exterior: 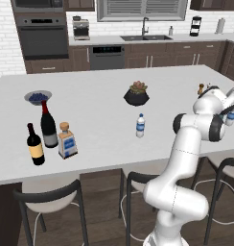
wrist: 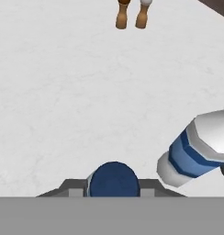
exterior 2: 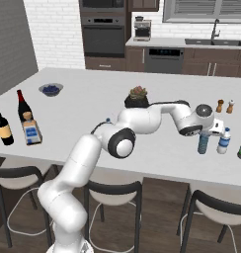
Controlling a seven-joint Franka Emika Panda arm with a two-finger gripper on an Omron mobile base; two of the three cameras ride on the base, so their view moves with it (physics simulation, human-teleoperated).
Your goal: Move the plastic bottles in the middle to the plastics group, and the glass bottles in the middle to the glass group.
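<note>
Teal-blue tinted plastic bottle point(exterior 2: 203, 143) sits clamped upright in your gripper point(exterior 2: 207, 132), cap between the fingers. Clear blue-capped, blue-labelled bottle point(exterior 2: 223, 141) stands just beside the hand, likely the plastics group you're delivering to.

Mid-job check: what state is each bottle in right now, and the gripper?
gripper: fingers shut on the teal bottle's top.
teal bottle: upright, held, beside the plastics group bottle.
plastics group bottle: upright, capped, free.
clear middle bottle: upright, capped, mid-counter, not yet moved.
square glass bottle: upright, corked, beside the wine bottles.
wine bottles: both upright, capped.
</note>
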